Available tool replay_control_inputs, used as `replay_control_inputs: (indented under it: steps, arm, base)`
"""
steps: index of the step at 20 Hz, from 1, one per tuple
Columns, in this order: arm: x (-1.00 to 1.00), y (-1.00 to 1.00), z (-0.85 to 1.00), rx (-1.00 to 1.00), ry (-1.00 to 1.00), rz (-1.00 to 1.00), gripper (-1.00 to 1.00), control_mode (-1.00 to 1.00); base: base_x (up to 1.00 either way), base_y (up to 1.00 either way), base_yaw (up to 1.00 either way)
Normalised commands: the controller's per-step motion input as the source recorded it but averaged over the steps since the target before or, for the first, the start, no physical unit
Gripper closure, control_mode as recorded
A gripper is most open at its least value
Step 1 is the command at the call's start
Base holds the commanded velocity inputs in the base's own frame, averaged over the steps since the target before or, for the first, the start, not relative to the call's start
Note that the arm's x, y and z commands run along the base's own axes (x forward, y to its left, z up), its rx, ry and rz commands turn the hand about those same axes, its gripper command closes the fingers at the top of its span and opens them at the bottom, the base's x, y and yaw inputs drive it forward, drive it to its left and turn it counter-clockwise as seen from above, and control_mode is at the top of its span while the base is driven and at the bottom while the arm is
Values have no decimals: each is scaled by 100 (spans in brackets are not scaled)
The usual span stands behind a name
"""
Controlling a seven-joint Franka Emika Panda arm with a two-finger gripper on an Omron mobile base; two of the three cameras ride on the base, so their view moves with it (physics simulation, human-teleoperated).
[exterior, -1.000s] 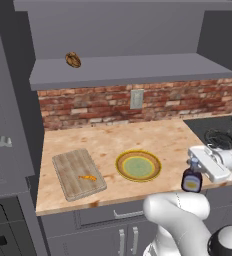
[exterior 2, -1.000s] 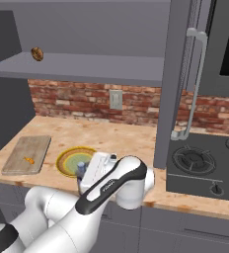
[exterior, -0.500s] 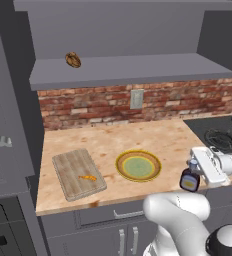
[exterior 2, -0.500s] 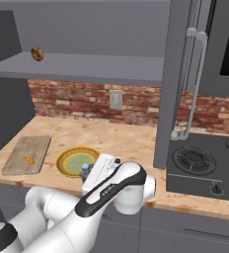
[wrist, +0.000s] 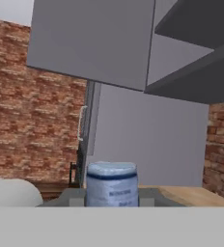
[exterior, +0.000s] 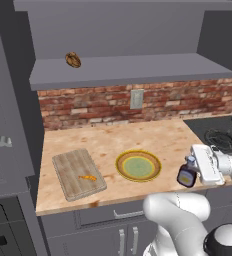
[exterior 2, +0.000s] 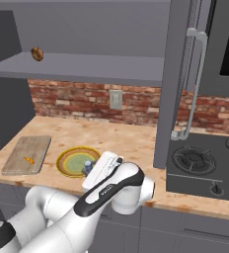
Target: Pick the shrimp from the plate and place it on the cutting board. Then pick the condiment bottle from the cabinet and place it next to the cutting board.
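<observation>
Lowered slightly: condiment bottle point(exterior: 186, 175) | clamped in pincer point(exterior: 193, 170) | right of plate point(exterior: 138, 165)

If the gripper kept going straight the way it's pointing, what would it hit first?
The gripper, shut on the condiment bottle, points sideways across the counter. Probably the tall grey panel at the counter's far end; depth is unclear.

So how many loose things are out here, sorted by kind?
Food: 2, the shrimp on the cutting board and a round brown lump on the shelf.
Boards: 1.
Plates: 1, the plate.
Bottles: 1, the condiment bottle in the claw.
Total: 5.
</observation>
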Motion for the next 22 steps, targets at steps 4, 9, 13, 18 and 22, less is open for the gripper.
replay_control_inputs:
  steps: [4,9,13,18,22]
  arm:
    - [18,0,-1,3,-1,-7,100,-100]
    - [22,0,-5,3,-3,-6,100,-100]
    - [21,-2,-10,0,-5,-5,100,-100]
    - [20,-10,-12,0,-5,-4,100,-100]
    - [20,-15,-14,0,-5,-4,100,-100]
  base:
    - [0,0,0]
    - [0,0,0]
    - [0,0,0]
    - [0,0,0]
    - [0,0,0]
